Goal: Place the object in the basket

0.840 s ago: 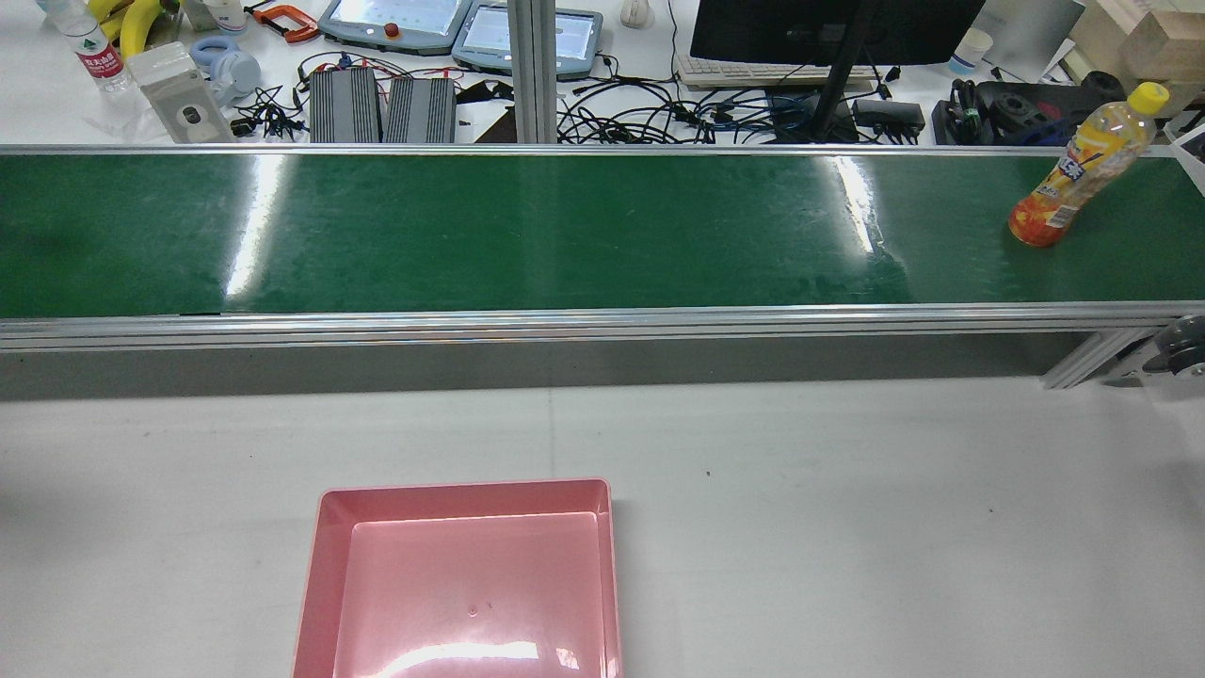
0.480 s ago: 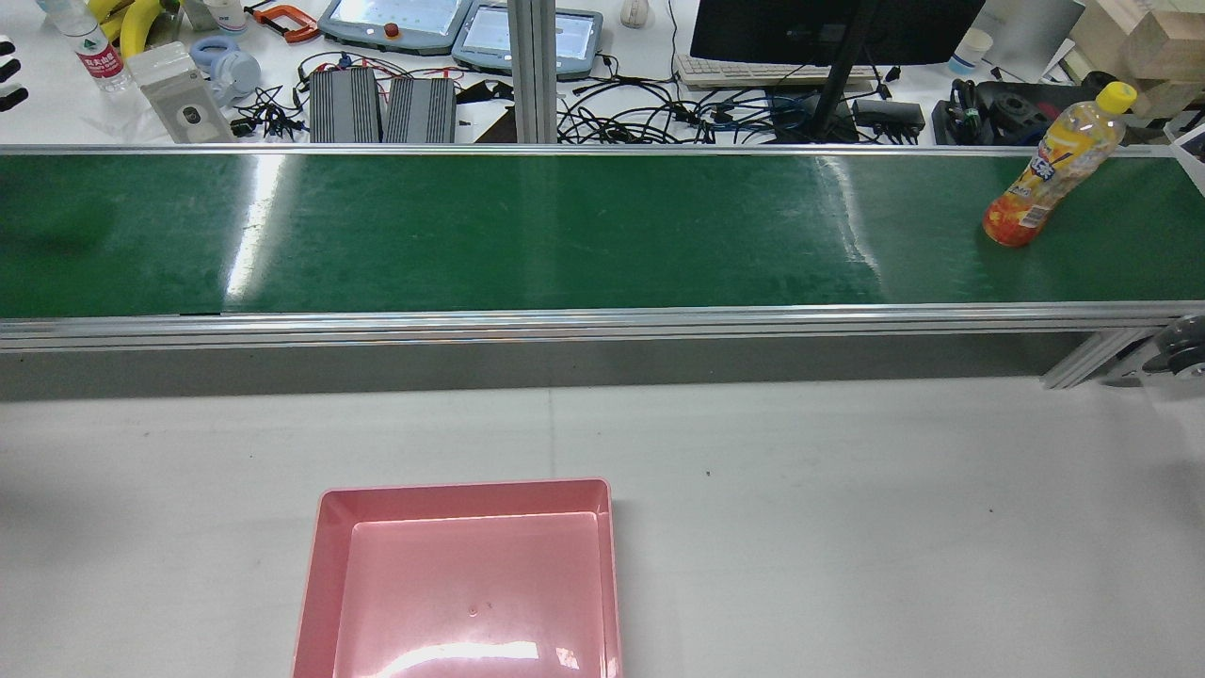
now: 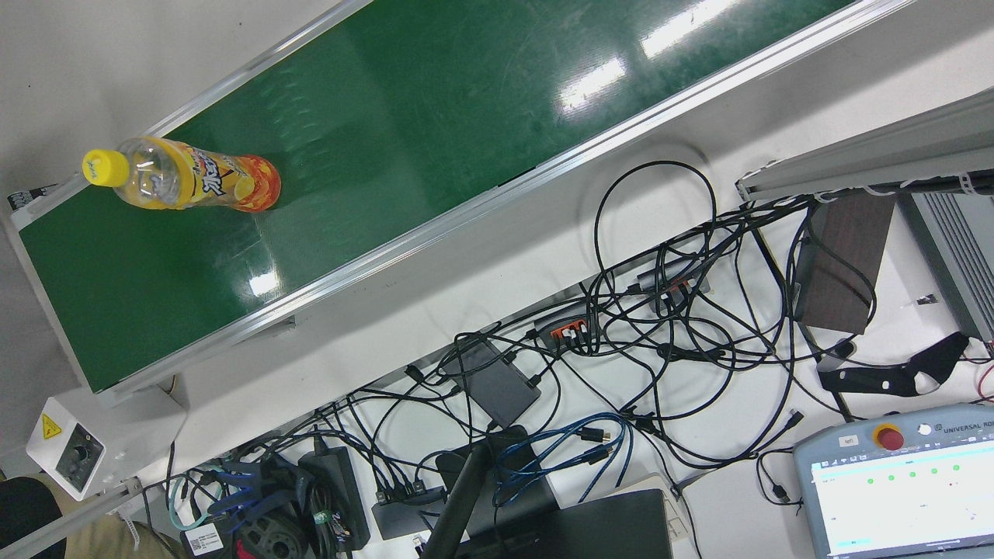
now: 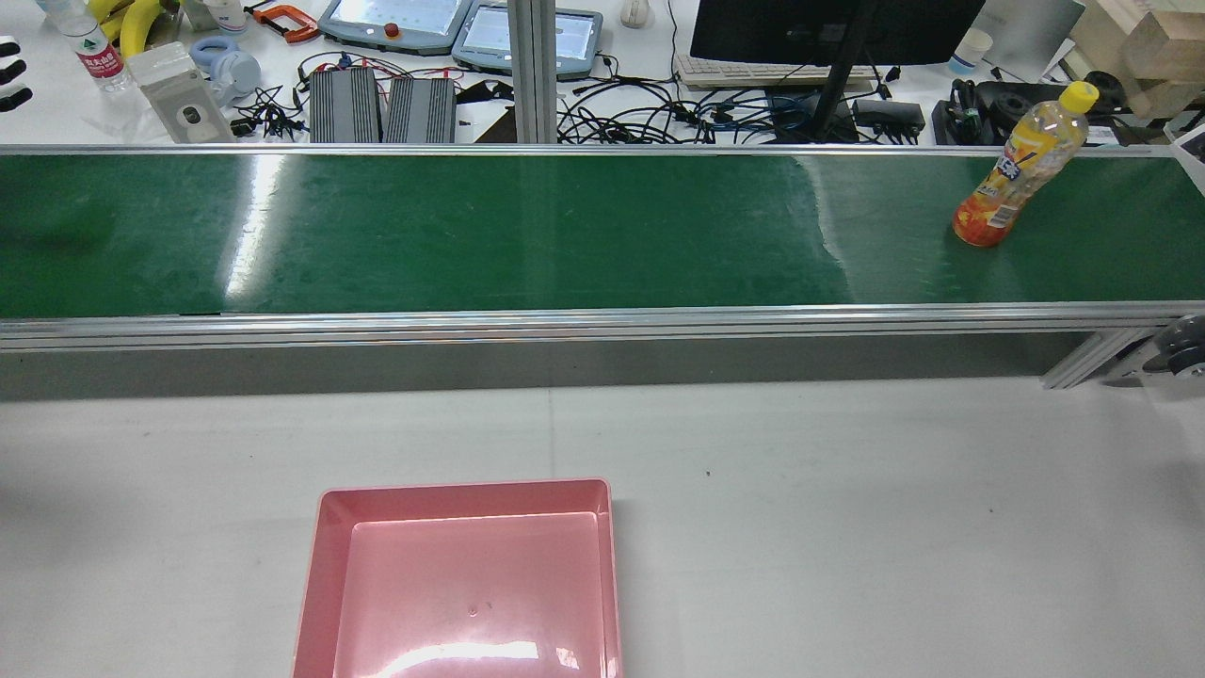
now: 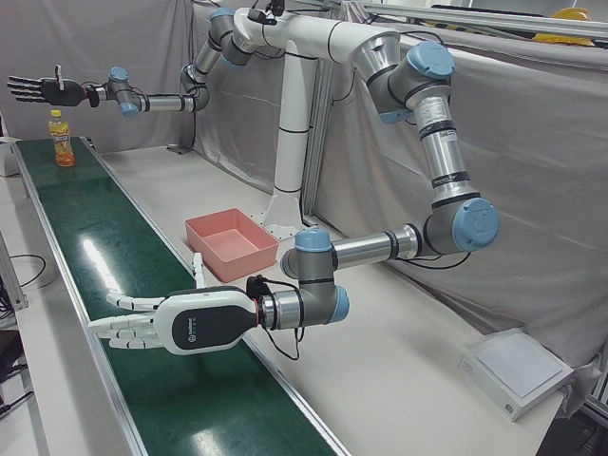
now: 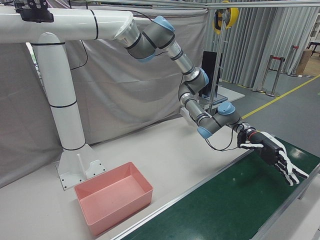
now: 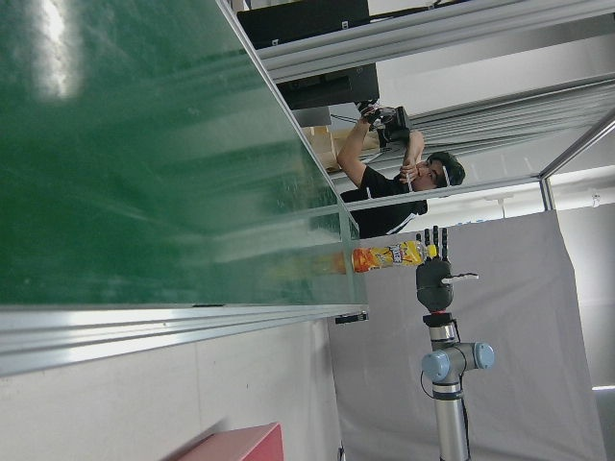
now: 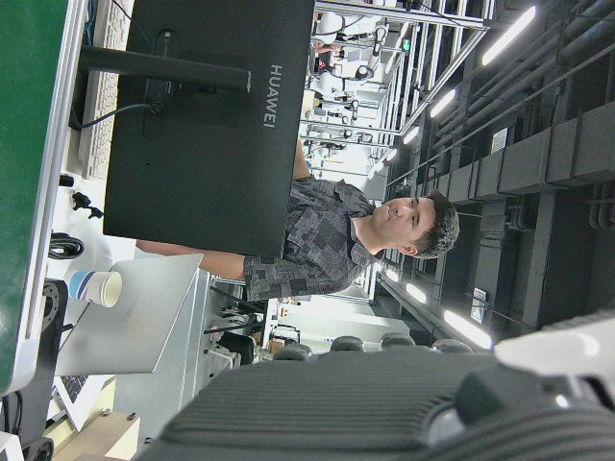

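The bottle (image 4: pixel 1021 165) has slid along the green belt (image 4: pixel 527 235) toward 9 o'clock in the rear view. It stands upright at about 2 o'clock there. It is coming your way, so you can get ready to grab it.

Your right hand (image 5: pixel 38 90) hangs near the bottle with its fingers spread wide and holds nothing. Your left hand (image 5: pixel 161 323) is far down the belt, also wide and empty. Its dark fingertips show at 10 o'clock in the rear view.

The pink basket (image 4: pixel 461 487) sits empty on the white surface (image 4: pixel 847 490) at 6 o'clock, well apart from the bottle. Its near side is cut off. The rear view misses your right hand. You cannot tell how high that hand is above the bottle.
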Controlling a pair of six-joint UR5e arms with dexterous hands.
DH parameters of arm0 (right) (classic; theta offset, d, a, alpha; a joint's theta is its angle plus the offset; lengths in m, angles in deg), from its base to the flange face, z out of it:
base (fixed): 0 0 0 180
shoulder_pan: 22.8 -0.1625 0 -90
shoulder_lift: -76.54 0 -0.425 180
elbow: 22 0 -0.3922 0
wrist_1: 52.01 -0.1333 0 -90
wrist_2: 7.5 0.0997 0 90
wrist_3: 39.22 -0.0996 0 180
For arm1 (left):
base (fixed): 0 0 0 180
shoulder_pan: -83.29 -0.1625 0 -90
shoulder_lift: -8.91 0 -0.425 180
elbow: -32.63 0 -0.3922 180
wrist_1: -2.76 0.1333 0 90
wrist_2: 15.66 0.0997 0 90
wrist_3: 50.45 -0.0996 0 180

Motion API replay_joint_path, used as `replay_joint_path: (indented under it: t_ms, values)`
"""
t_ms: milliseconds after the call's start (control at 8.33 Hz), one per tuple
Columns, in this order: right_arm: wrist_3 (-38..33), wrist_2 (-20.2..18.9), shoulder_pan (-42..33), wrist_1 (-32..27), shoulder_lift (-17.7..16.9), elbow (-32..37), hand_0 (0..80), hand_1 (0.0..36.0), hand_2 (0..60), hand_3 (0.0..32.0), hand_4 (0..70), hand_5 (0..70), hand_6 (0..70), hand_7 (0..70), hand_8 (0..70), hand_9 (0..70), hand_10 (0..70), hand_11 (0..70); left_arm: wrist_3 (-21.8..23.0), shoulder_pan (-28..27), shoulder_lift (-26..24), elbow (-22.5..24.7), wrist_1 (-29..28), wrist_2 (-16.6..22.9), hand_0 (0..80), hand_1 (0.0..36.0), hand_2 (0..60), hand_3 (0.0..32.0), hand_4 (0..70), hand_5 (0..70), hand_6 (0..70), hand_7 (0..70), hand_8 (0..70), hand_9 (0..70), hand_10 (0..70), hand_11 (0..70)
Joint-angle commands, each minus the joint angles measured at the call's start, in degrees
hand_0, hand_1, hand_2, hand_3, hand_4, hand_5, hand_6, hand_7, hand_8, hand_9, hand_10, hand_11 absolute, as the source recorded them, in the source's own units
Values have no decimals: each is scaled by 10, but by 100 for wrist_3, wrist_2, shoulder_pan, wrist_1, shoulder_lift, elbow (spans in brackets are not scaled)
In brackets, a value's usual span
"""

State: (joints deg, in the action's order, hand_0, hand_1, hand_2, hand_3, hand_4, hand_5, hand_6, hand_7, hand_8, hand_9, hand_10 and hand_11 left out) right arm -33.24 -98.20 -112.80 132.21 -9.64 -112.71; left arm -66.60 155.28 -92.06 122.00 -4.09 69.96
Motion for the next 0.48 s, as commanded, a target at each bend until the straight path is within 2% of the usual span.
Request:
replay_joint_path:
  t_ms: [0, 360]
  values:
    - [0, 0, 0, 0, 5, 0, 0, 0, 0, 0, 0, 0, 0, 0, 0, 0, 0, 0, -2, 26, -2, 2, 0, -1, 476, 20, 0, 0, 181, 114, 0, 4, 72, 118, 80, 123]
    - [0, 0, 9, 0, -4, 0, 0, 0, 0, 0, 0, 0, 0, 0, 0, 0, 0, 0, 6, 35, -2, 2, -9, -1, 470, 27, 0, 0, 180, 148, 0, 8, 72, 117, 85, 129]
